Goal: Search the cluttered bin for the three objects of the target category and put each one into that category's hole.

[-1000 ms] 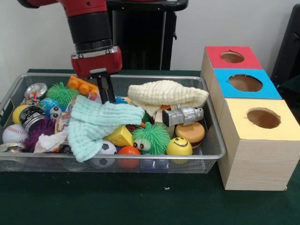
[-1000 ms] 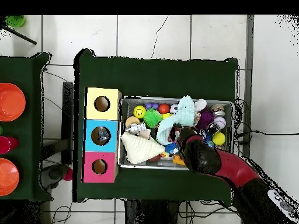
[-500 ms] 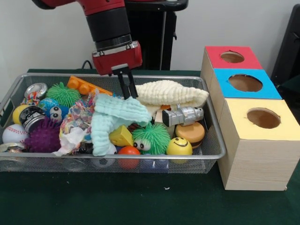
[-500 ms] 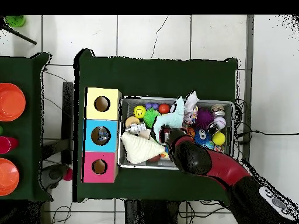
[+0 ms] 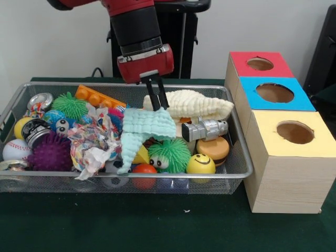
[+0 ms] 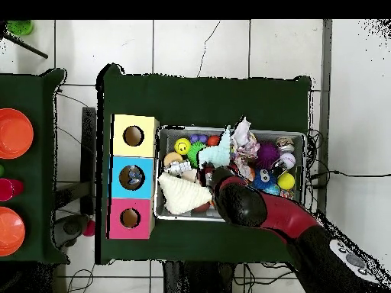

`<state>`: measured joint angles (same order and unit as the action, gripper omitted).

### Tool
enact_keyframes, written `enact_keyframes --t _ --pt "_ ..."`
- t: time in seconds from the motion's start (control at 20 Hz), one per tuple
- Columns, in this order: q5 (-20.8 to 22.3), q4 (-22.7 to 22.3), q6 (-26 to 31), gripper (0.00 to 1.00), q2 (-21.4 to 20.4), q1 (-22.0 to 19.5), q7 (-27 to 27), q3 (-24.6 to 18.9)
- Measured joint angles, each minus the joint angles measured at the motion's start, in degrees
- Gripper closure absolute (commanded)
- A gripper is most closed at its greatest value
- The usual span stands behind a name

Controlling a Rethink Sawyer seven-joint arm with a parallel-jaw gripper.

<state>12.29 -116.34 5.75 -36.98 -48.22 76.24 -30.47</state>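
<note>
The silver wire-mesh bin (image 5: pixel 239 149) holds a heap of toys. My gripper (image 5: pixel 159 103) hangs over its middle back, shut on the top edge of a mint green knitted cloth (image 5: pixel 147 126), which drapes down over the toys. In the overhead view the arm covers the gripper and the cloth (image 6: pixel 218 153) pokes out beyond it. No see-through plastic bottle shows in either view. The blue-faced box with its round hole (image 5: pixel 274 93) stands right of the bin, between the red and yellow boxes; it also shows in the overhead view (image 6: pixel 131 178).
In the bin lie a cream cloth (image 5: pixel 189 105), a silver toy robot (image 5: pixel 206 129), a green fuzzy ball (image 5: pixel 169 153), a smiley ball (image 5: pixel 200 164), a crumpled colourful wrapper (image 5: pixel 92 142), a purple spiky ball (image 5: pixel 50 155) and two cans (image 5: pixel 39 101) at the left.
My gripper has moved right in the front view and risen a little, pulling the mint cloth off the left pile. The colourful wrapper and the purple spiky ball now show.
</note>
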Motion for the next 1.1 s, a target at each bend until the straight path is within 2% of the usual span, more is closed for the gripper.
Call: enact_keyframes --t 0.4,1.1 --pt "-0.3 -0.2 0.0 1.00 -0.8 1.3 0.0 -0.1" --pt "-6.7 -5.7 0.0 1.00 -6.0 2.6 0.0 -3.0"
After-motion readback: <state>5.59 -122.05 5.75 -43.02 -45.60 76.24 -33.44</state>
